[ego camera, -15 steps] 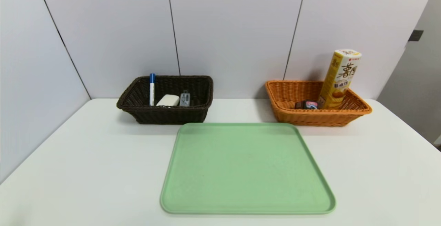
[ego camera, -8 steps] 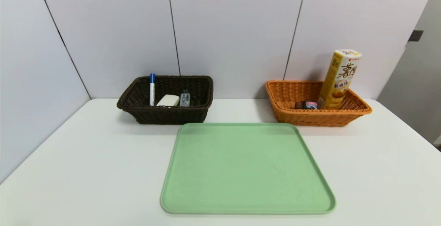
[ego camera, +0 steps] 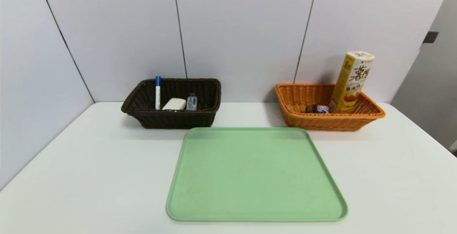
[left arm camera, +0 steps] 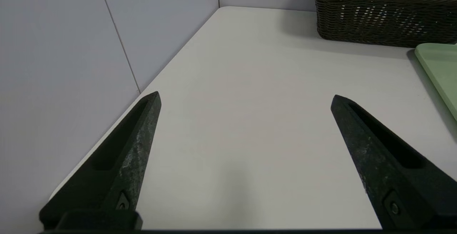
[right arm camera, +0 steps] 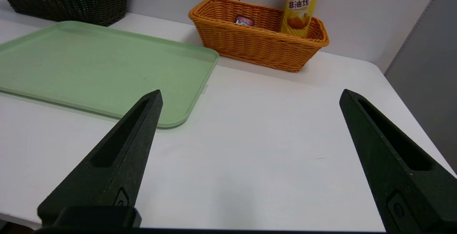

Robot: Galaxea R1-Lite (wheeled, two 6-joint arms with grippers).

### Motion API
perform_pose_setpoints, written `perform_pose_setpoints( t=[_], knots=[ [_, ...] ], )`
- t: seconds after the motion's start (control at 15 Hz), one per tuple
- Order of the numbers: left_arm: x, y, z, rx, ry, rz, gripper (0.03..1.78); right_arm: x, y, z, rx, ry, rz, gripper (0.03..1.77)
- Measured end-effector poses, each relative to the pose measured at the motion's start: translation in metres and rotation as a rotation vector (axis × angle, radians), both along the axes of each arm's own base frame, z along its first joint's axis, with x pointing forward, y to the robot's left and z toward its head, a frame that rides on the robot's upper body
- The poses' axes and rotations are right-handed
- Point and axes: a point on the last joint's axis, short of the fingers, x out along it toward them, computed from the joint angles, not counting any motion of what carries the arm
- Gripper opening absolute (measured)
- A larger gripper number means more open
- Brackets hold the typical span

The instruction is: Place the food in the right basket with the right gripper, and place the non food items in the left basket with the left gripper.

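Observation:
The dark brown left basket [ego camera: 171,120] at the back left holds a white marker with a blue cap [ego camera: 157,93], a white oblong block [ego camera: 174,103] and a slim clear case [ego camera: 191,102]. The orange-tan right basket [ego camera: 332,121] at the back right holds a tall yellow carton [ego camera: 351,82], leaning on its far right side, and a small black packet [ego camera: 317,108]. Neither arm shows in the head view. My left gripper [left arm camera: 245,98] hangs open over bare table near the left wall, nothing in it. My right gripper [right arm camera: 251,95] is open and empty over the table's near right part.
A flat green tray [ego camera: 256,174] lies bare in the middle of the white table [ego camera: 89,177]. Grey wall panels close the back and left side. The table's right edge [right arm camera: 410,116] drops off beside a grey panel.

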Motion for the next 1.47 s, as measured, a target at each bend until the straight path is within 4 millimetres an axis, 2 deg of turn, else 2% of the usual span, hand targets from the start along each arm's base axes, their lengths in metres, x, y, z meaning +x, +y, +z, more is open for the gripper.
perform_pose_setpoints(
  t=[0.27,0.47,0.73,0.93,1.27,1.47],
  knots=[
    [0.000,0.000,-0.006,-0.001,-0.001,0.002,1.69,-0.004,0.000,0.007,0.027,-0.020,0.001,1.71],
    [0.003,0.000,-0.012,-0.002,0.012,0.002,1.69,0.003,0.000,-0.002,0.022,-0.020,-0.007,1.71],
    [0.007,0.000,-0.017,0.004,-0.003,0.000,1.69,0.016,0.000,-0.016,-0.032,-0.119,-0.001,1.71],
    [0.010,0.000,-0.023,0.017,0.002,-0.021,1.69,0.021,0.000,-0.029,-0.070,-0.094,0.002,1.71],
    [0.012,-0.003,-0.026,0.022,0.013,-0.130,1.69,0.023,0.000,-0.036,-0.050,-0.035,-0.003,1.71],
    [0.013,-0.004,-0.029,0.024,0.021,-0.203,1.69,0.023,-0.002,-0.038,-0.026,-0.002,-0.075,1.71]
  ],
)
